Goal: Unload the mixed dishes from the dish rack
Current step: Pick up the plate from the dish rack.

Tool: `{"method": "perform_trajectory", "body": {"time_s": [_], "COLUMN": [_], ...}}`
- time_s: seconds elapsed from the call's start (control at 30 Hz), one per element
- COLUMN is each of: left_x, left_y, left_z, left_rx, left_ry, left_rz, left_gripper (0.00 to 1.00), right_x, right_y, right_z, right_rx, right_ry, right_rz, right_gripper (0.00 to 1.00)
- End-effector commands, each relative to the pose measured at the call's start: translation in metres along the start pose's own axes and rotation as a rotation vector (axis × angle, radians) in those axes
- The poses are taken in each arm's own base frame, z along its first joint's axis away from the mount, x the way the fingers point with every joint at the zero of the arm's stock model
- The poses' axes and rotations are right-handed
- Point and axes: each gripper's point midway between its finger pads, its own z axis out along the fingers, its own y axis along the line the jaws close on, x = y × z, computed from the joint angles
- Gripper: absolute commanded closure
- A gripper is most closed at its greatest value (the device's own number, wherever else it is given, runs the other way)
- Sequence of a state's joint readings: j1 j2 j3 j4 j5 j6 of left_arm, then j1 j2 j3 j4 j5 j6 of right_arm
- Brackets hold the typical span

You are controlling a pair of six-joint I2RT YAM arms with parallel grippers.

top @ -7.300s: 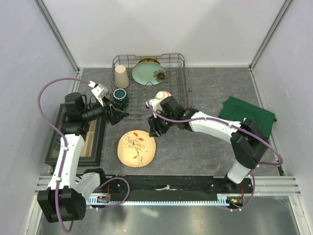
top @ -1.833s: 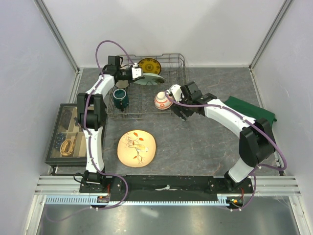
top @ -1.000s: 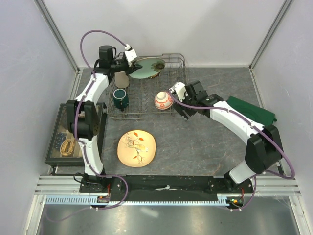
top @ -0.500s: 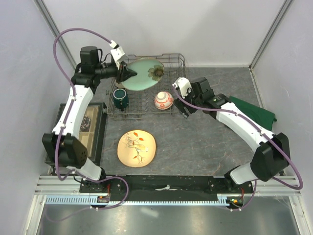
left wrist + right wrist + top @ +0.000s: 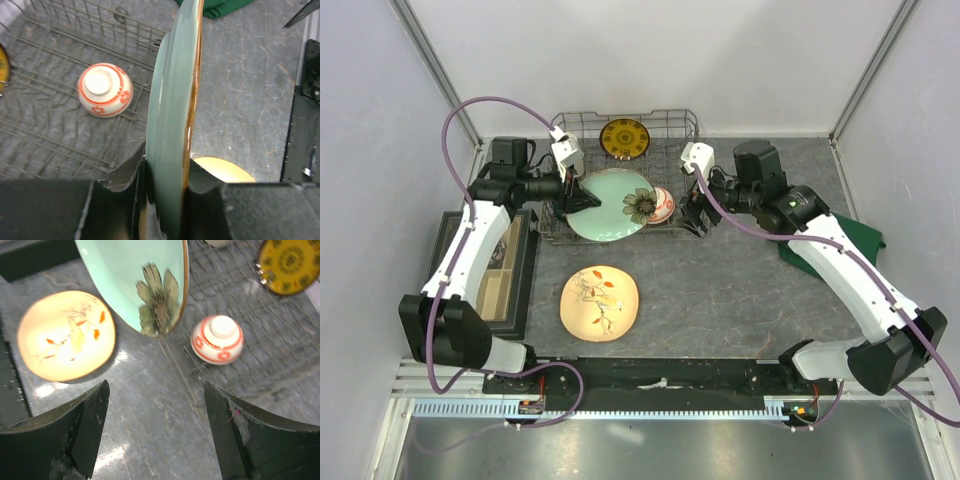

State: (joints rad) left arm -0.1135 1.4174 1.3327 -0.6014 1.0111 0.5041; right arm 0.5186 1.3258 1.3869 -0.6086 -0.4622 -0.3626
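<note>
My left gripper (image 5: 582,196) was clamped on the rim of the larger pale-green flower plate (image 5: 612,207). The plate hung over the near rail of the dish rack (image 5: 685,130), its face stretching from the fingers toward the right arm. The cream floral plate (image 5: 600,302) lay on the table (image 5: 740,290) nearer the bases, so I judged the set-down lay that way. My right gripper (image 5: 156,390) stood wide open and empty, the closer one to the upturned red-and-white patterned bowl (image 5: 217,340) in the rack. I could read no writing.
</note>
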Motion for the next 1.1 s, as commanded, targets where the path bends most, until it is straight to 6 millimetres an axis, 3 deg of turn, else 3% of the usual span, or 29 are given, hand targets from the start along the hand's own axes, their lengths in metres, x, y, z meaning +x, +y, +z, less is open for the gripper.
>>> {"method": "perform_trajectory", "body": {"time_s": [0.0,0.5,0.73,0.83,1.07], "left_x": [-0.038,-0.023,-0.015,-0.015,-0.017], "left_y": [-0.034,-0.075,-0.085,-0.087,-0.093], "left_z": [-0.013,-0.017,-0.014,-0.013,-0.015], "left_rx": [0.099,0.222,0.259,0.266,0.277], "left_ry": [-0.125,-0.159,-0.16,-0.165,-0.175], "left_rz": [0.107,0.069,0.054,0.052,0.055], "left_gripper": [0.98,0.98,0.98,0.99,0.98], "right_x": [-0.024,-0.034,-0.043,-0.046,-0.049], "right_y": [0.025,0.035,0.059,0.067,0.069], "right_z": [-0.007,0.022,0.045,0.054,0.071], "right_rx": [-0.153,-0.274,-0.342,-0.364,-0.378], "right_ry": [-0.08,-0.079,-0.079,-0.073,-0.063], "right_rz": [-0.018,-0.016,-0.026,-0.024,-0.012], "right_gripper": [0.16,0.1,0.1,0.14,0.38]}}
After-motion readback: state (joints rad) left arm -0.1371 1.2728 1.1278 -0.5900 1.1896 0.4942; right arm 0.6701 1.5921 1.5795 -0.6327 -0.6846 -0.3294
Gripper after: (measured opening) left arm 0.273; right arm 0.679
